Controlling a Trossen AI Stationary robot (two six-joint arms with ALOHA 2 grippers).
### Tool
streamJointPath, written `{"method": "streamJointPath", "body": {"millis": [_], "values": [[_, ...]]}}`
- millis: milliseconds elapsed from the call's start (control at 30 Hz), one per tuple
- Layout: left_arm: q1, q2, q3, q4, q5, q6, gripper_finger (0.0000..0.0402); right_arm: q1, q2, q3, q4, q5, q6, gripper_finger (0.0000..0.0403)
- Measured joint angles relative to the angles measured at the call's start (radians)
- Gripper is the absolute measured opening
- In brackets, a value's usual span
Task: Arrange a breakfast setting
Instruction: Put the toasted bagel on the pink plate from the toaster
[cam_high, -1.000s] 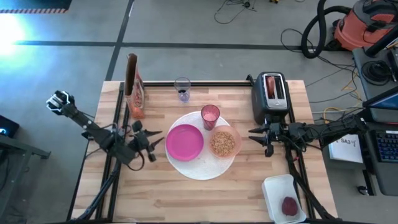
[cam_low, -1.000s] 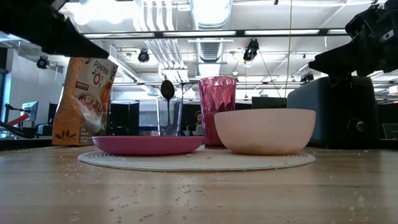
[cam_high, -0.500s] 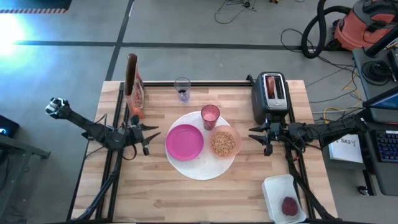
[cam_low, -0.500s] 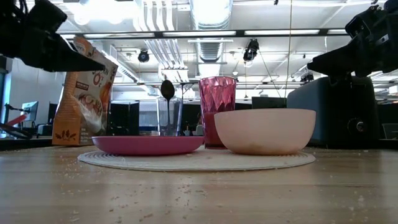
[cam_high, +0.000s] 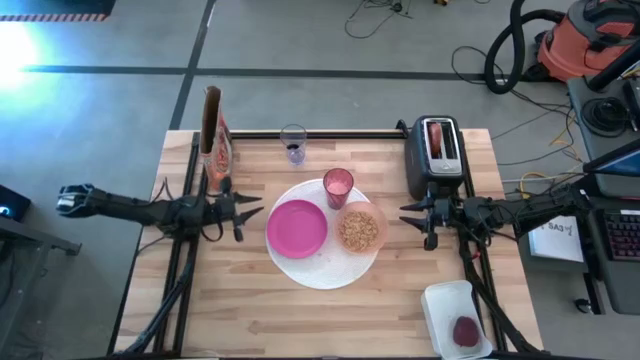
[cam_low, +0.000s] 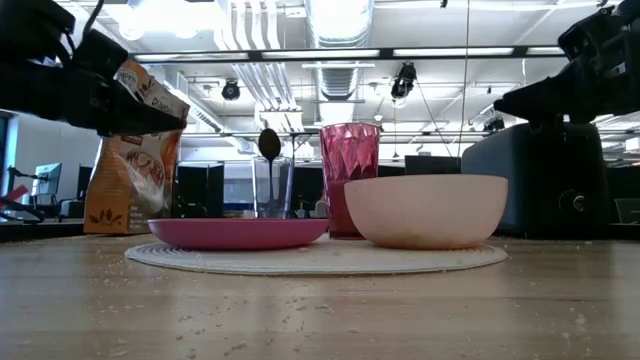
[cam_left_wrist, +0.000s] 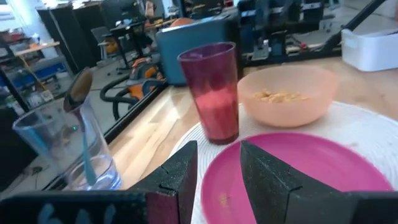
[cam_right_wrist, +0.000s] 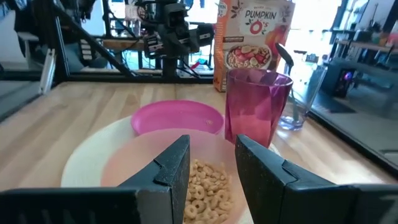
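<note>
A big white round disc (cam_high: 318, 268) lies mid-table. On it rest a magenta plate (cam_high: 297, 228), a translucent pink bowl (cam_high: 361, 229) holding cereal rings, and a pink tumbler (cam_high: 338, 186). A blue-handled spoon (cam_left_wrist: 84, 140) stands in a clear glass (cam_high: 293, 143) near the far edge. Round toasted bread (cam_high: 437, 133) sticks out of the toaster (cam_high: 438, 160). A dark-red fruit (cam_high: 466, 331) lies in a white tray (cam_high: 440, 300). My left gripper (cam_high: 243, 218) hovers open, left of the plate. My right gripper (cam_high: 408, 218) hovers open, right of the bowl.
A cereal box (cam_high: 215, 150) stands at the far left, just beyond my left gripper. The toaster stands at the far right, beyond my right gripper. The white tray sits at the near right corner. Bare wood lies along the near edge.
My left gripper has gone toward the table's far edge, closer to the cereal box, and has come lower, its arm swinging out level over the table's left edge. My right arm has kept still.
</note>
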Motion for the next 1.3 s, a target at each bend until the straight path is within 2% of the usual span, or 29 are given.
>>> {"method": "streamJointPath", "body": {"millis": [433, 633, 800, 1000, 1300], "values": [[0.112, 0.0, -0.015, -0.027, 0.06, 0.008, 0.01, 0.0, 0.0, 0.0, 0.0, 0.001, -0.038, 0.0118], [0.116, -0.008, -0.015, -0.001, 0.08, 0.023, 0.0079, 0.0, 0.0, 0.0, 0.001, 0.001, -0.026, 0.0118], [0.116, -0.008, 0.014, -0.002, 0.079, 0.023, 0.0077, 0.0, 0.0, 0.0, 0.028, 0.0, -0.015, 0.0118], [0.116, -0.006, 0.028, -0.009, 0.077, -0.027, 0.0077, -0.003, 0.0, 0.0, 0.164, 0.037, 0.13, 0.0118], [0.116, -0.005, 0.028, -0.029, 0.077, -0.069, 0.0077, -0.003, 0.0, 0.0, 0.217, 0.026, 0.029, 0.0118]]}}
